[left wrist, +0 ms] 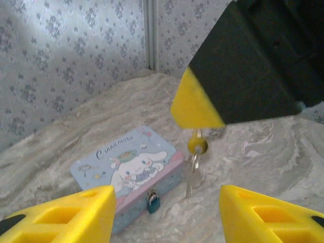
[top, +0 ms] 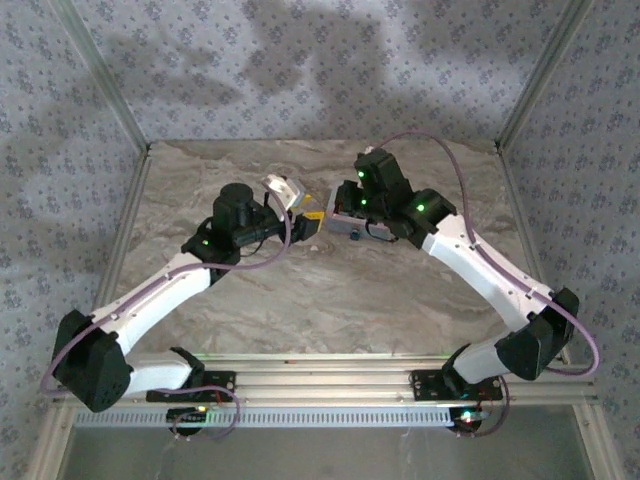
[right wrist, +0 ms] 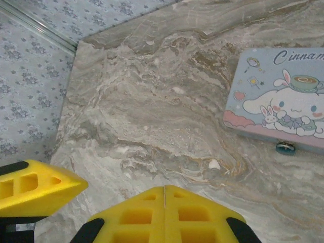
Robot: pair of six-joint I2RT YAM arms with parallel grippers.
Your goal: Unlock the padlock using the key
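Right hand [left wrist: 197,116] pinched shut, the key [left wrist: 191,178] dangling loose from its tips; left hand [left wrist: 167,195] gapes, empty. Padlock [left wrist: 154,203] hangs at the box [left wrist: 126,162] front, near the surface [left wrist: 263,152]. The risk: a swinging key could miss the tiny keyhole or knock the lock aside.
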